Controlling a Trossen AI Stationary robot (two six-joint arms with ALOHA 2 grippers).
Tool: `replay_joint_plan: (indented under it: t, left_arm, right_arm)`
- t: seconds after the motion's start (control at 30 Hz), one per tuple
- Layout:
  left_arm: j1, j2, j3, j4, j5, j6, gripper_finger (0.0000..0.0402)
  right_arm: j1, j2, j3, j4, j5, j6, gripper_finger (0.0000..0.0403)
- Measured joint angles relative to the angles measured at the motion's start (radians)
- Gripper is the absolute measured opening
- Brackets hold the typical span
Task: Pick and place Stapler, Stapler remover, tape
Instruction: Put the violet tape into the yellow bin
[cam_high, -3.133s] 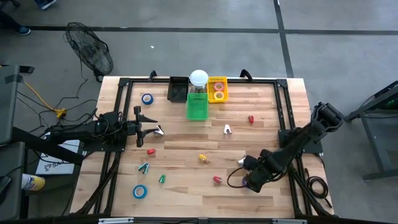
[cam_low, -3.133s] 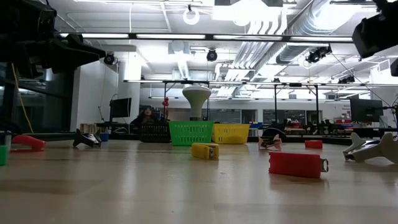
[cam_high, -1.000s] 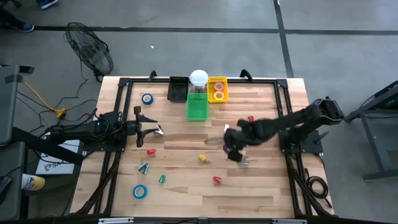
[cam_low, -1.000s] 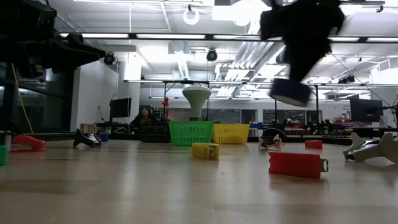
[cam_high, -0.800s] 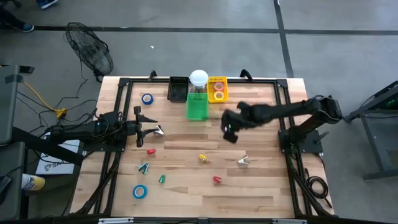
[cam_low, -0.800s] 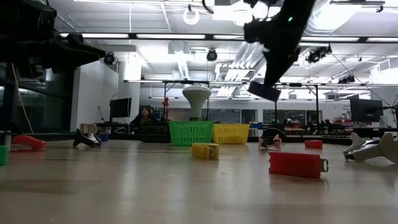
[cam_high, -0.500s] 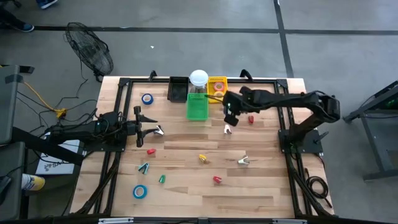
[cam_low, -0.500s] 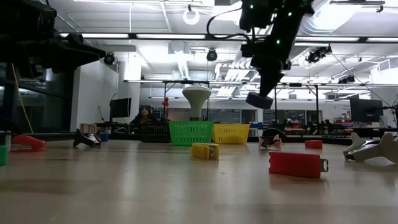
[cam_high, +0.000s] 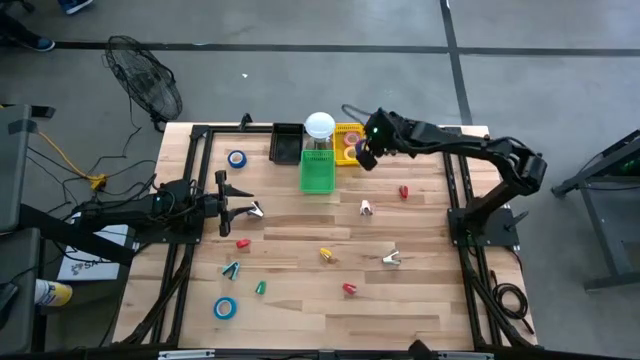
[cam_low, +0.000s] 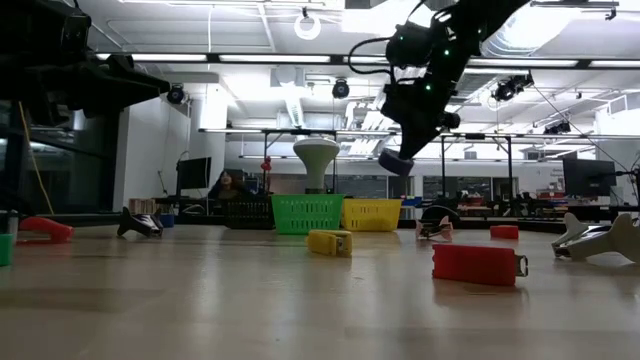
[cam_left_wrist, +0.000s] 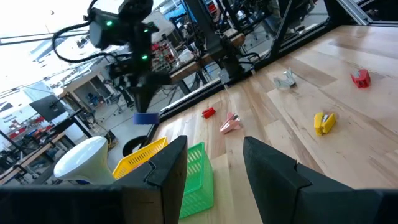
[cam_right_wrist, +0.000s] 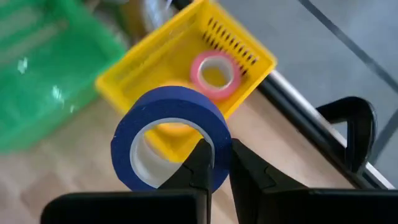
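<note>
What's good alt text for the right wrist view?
The right end effector pinches a blue tape roll just above a yellow basket that holds a pink tape roll; a green basket sits beside it.

two dark jointed arms, black cable loops, a small green light near the right wrist, blunt black fingers (cam_right_wrist: 214, 163)

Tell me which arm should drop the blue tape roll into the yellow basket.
Right. The right gripper is shut on the blue tape roll above the yellow basket; the left gripper sits far off, holding nothing.
</note>
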Motion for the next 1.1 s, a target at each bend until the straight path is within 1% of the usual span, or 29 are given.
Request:
replay_joint_plan:
  t: [0.2,0.37,0.7,0.83,0.93,1.1]
  left_arm:
    - [0.000,0.000,0.000,0.000,0.000,0.000,0.0154]
    - [0.000,0.000,0.000,0.000,0.000,0.000,0.0154]
    - [0.000,0.000,0.000,0.000,0.000,0.000,0.0154]
    - [0.000,0.000,0.000,0.000,0.000,0.000,0.0154]
    - [0.000,0.000,0.000,0.000,0.000,0.000,0.0154]
    - [0.000,0.000,0.000,0.000,0.000,0.000,0.0154]
  right_arm:
    - [-0.097,0.064,0.013,0.088,-0.103,-0.005,0.0023]
    - [-0.157,0.159,0.103,0.085,-0.174,-0.009,0.0026]
    - [-0.216,0.344,0.347,-0.078,-0.276,-0.050,0.0030]
    - [-0.228,0.422,0.438,-0.147,-0.287,-0.071,0.0030]
    - [-0.236,0.465,0.483,-0.190,-0.289,-0.082,0.0031]
    - [-0.248,0.514,0.509,-0.200,-0.315,-0.085,0.0032]
